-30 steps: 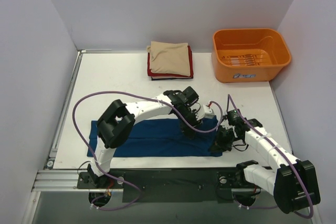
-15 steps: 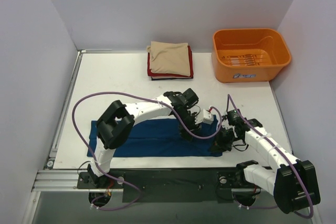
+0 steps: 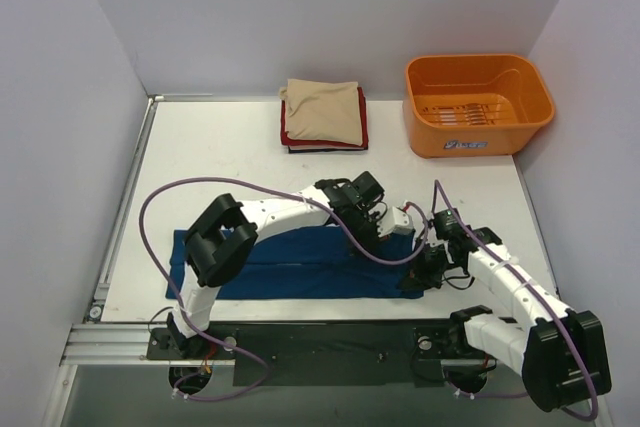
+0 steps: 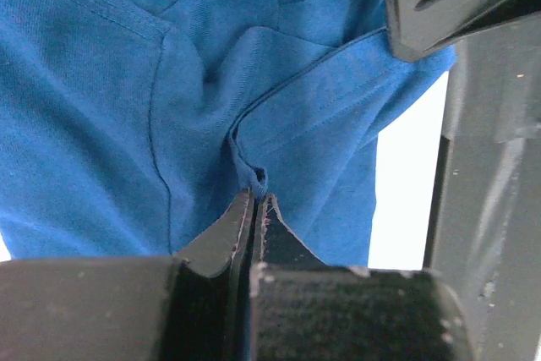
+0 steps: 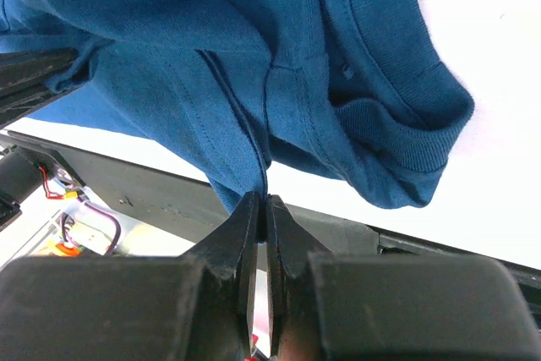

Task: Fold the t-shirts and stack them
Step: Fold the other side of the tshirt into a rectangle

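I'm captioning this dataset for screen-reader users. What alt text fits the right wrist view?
The right end effector is shut on a fold of the dark blue t-shirt, seen close up from the wrist. The shirt's ribbed collar bunches at right on the white table.

— Where is the desk bare?
— Left and middle, between the blue shirt and the folded stack. The orange tub blocks the far right corner; side walls close in.
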{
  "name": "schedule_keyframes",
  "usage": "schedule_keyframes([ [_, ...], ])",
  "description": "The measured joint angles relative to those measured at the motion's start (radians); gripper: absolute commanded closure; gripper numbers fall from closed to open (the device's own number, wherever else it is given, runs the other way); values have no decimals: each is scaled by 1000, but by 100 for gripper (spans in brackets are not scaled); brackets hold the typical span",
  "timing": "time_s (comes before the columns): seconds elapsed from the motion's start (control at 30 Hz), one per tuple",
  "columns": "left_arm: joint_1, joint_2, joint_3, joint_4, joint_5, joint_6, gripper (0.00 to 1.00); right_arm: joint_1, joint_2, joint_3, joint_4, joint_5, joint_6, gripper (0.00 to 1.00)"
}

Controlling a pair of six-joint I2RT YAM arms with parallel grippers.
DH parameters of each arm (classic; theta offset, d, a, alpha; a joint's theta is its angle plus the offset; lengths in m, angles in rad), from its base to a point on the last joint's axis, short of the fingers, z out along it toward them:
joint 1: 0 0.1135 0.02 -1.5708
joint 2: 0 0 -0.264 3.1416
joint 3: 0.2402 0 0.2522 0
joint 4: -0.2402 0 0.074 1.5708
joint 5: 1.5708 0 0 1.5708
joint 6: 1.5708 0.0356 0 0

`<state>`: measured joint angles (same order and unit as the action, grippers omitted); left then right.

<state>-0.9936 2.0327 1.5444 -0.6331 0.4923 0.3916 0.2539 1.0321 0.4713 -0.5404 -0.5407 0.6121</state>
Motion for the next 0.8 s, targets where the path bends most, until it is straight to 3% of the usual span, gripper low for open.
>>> schedule_keyframes([
  [0.37, 155, -224, -180, 119, 153, -238, 100, 3, -44, 122, -53, 98, -50, 100],
  [0.8, 242, -229, -344, 285, 58, -462, 100, 2, 307, 306, 87, 194, -210, 100],
])
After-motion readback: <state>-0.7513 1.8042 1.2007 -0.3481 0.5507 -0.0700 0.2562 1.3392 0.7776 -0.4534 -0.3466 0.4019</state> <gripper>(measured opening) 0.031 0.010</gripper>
